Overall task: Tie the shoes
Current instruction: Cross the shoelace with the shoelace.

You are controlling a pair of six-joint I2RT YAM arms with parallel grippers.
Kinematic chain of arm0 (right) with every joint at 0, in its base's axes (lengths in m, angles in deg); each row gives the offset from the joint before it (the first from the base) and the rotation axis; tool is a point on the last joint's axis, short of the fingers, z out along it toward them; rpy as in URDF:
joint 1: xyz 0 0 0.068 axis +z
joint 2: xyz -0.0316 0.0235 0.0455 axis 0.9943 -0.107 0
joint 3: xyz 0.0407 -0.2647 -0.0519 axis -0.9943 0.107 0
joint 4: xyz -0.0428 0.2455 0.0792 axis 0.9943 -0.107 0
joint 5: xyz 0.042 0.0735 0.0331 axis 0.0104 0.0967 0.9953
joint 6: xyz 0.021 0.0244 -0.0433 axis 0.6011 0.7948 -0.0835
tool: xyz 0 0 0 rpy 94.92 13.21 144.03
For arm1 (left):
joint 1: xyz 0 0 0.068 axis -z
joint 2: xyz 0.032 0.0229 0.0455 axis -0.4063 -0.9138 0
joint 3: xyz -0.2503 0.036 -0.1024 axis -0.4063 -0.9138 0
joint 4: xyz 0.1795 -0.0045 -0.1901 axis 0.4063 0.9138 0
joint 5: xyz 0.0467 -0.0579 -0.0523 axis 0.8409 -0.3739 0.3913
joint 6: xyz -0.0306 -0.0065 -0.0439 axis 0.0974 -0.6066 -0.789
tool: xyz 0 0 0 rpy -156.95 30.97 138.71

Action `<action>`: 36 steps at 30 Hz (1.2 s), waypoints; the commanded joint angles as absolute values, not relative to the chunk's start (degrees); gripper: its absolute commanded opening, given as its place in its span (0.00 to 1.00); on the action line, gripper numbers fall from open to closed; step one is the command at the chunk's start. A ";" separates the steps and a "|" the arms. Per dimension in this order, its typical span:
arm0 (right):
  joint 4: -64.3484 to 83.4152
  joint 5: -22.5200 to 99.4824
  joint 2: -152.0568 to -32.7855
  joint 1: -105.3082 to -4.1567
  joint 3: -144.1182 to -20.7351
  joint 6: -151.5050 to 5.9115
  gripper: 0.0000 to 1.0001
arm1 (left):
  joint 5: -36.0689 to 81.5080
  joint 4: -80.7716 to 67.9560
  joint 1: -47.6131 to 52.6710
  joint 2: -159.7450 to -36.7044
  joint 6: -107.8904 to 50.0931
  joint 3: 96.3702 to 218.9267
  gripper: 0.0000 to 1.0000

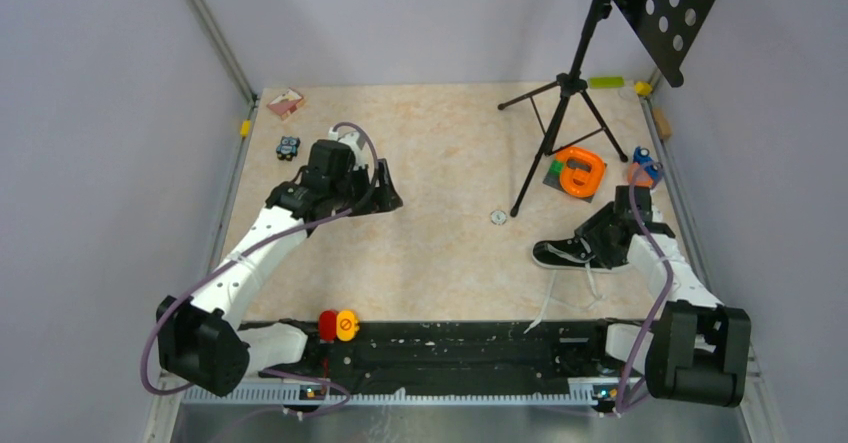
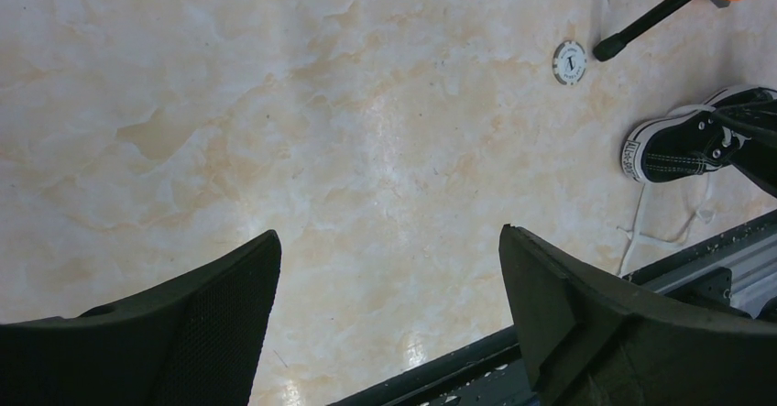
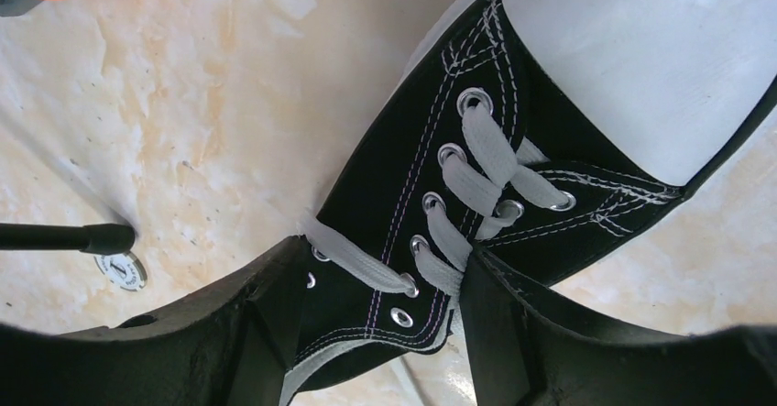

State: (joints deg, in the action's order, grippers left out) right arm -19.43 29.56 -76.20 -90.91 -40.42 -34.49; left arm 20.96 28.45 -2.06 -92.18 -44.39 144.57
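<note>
The shoe (image 1: 562, 253) is a black canvas sneaker with a white toe cap, lying at the right of the table, toe to the right; it also shows in the left wrist view (image 2: 673, 149). My right gripper (image 1: 608, 238) straddles its eyelet flap (image 3: 394, 204) near the top eyelets. One finger (image 3: 266, 305) presses the shoe's outer side, the other (image 3: 513, 323) sits against the crossed white laces (image 3: 476, 177). Loose lace ends (image 1: 548, 308) trail toward the table's near edge. My left gripper (image 1: 385, 188) hovers open over bare table (image 2: 389, 234), far left of the shoe.
A black tripod music stand (image 1: 560, 113) stands behind the shoe, one foot near a small white disc (image 1: 498, 217). An orange tool (image 1: 580, 171) and a blue object (image 1: 645, 163) lie at the back right. Red and yellow buttons (image 1: 338, 325) sit on the front rail.
</note>
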 commanded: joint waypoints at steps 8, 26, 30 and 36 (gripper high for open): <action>-14.93 28.36 -75.94 -91.42 -37.66 -31.79 0.51 | 21.80 27.47 -1.78 -89.89 -43.26 143.58 0.92; -21.37 30.10 -63.62 -91.43 -39.97 -35.36 0.00 | 24.16 34.60 -1.73 -92.26 -43.59 146.93 0.93; -24.63 31.96 -55.32 -87.88 -42.90 -35.79 0.00 | 27.06 39.92 -1.77 -94.43 -44.15 151.26 0.94; -29.17 34.54 -53.45 -75.11 -52.82 -35.92 0.00 | 38.24 42.20 -1.89 -94.85 -45.38 152.70 0.94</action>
State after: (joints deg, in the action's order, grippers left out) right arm -29.51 30.76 -53.75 -82.60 -43.11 -34.99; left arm 28.59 38.94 -2.06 -94.74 -44.39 150.08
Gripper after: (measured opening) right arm 0.045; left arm 0.939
